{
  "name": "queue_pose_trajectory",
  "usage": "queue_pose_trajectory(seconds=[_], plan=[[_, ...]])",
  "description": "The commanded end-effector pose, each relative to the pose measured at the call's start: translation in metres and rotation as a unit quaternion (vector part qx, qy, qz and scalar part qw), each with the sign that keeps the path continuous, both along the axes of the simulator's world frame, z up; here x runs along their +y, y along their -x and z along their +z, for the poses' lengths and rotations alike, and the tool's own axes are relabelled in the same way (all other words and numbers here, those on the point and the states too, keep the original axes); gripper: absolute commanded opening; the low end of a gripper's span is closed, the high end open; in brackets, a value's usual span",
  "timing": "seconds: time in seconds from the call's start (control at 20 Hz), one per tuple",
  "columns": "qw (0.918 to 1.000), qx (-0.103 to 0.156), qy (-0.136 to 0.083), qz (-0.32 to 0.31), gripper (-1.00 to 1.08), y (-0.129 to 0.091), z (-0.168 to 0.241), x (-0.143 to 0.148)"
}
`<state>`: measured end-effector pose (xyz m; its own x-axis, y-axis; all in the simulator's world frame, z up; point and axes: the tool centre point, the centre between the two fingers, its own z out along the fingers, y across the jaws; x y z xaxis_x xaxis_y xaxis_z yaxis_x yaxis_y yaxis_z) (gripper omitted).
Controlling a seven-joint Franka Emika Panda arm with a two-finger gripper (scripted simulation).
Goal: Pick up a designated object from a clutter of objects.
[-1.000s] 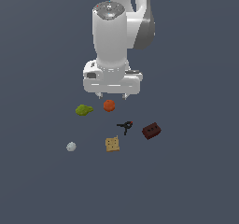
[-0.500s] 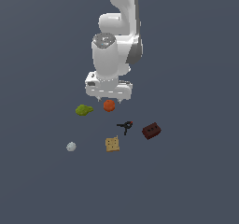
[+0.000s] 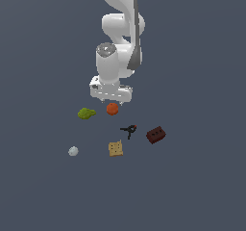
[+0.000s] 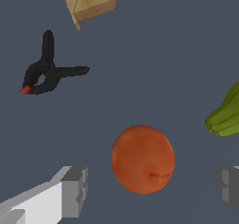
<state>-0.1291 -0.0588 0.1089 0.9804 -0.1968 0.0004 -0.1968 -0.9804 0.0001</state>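
Observation:
The designated object is a small smooth orange-red ball (image 3: 112, 109) on the grey floor, big in the wrist view (image 4: 143, 158). My gripper (image 3: 111, 101) hangs just above and behind it in the exterior view, and it is open. In the wrist view the two grey fingertips (image 4: 73, 192) stand wide apart on either side of the ball, neither touching it. Around it lies the clutter of objects: a lumpy green blob (image 3: 86, 113), a black clamp (image 3: 129, 129), a tan holed block (image 3: 115, 148), a dark red-brown brick (image 3: 155, 134) and a grey-white ball (image 3: 73, 151).
The green blob (image 4: 226, 114) lies closest to the ball, a short gap away near one fingertip. The clamp (image 4: 48, 73) and block (image 4: 89, 1) lie farther off. The arm's white body rises behind the clutter in the exterior view.
The arm has drawn back and lowered, bringing the open gripper down over the orange ball. None of the objects on the floor has moved.

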Motion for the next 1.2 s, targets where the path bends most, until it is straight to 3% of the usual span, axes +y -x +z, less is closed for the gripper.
queue_pose_trajectory(seconds=[0.0,0.6,1.15], plan=[[1.0000,0.000,0.000,-0.005,1.00,0.008,-0.006,-0.001],[1.0000,0.001,0.000,-0.009,1.00,0.015,-0.016,-0.002],[1.0000,0.000,0.000,-0.009,1.00,0.016,-0.054,-0.002]])
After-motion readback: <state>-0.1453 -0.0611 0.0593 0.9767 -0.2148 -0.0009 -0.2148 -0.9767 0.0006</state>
